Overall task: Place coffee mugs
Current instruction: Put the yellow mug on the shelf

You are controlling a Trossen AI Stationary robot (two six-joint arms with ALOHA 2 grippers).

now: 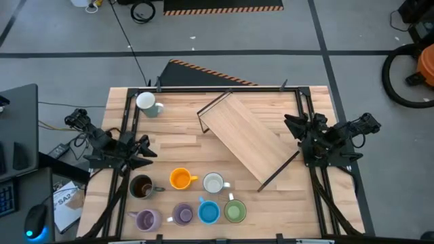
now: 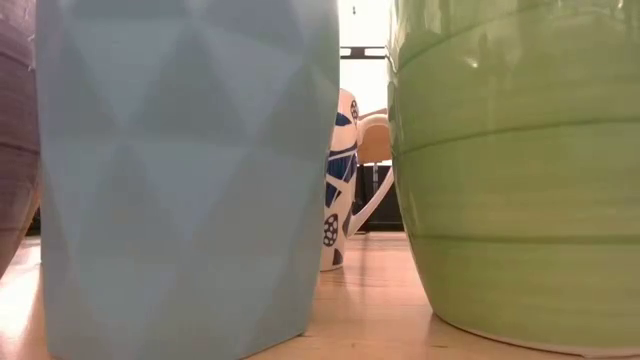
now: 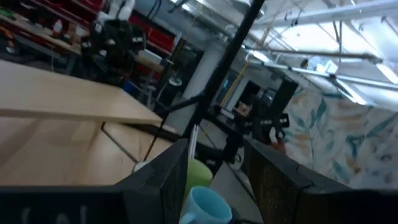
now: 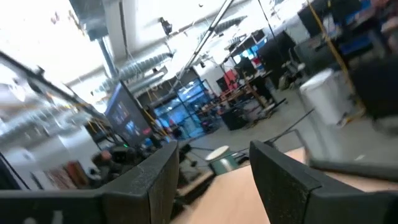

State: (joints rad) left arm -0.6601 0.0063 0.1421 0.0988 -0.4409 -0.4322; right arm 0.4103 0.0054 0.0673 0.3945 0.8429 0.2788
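Note:
Several coffee mugs stand upright on their bases near the table's front edge: dark brown [image 1: 141, 187], orange [image 1: 180, 179], white [image 1: 213, 183], two purple [image 1: 147, 219] [image 1: 183, 215], blue [image 1: 208, 212] and green [image 1: 234, 211]. One pale mug [image 1: 146, 102] stands alone at the far left corner. My left gripper [image 1: 146, 148] hovers open at the table's left side, above and behind the dark brown mug. My right gripper [image 1: 291, 125] hovers open at the right side. Past the left fingers, the blue mug [image 3: 205, 205] and green mug [image 3: 198, 171] show.
A wooden board on a dark metal frame [image 1: 247, 139] lies slanted across the middle of the table. Bare tabletop [image 1: 176, 132] lies between it and the left arm. In the low view the blue mug [image 2: 190, 170] and green mug [image 2: 515, 170] fill the picture.

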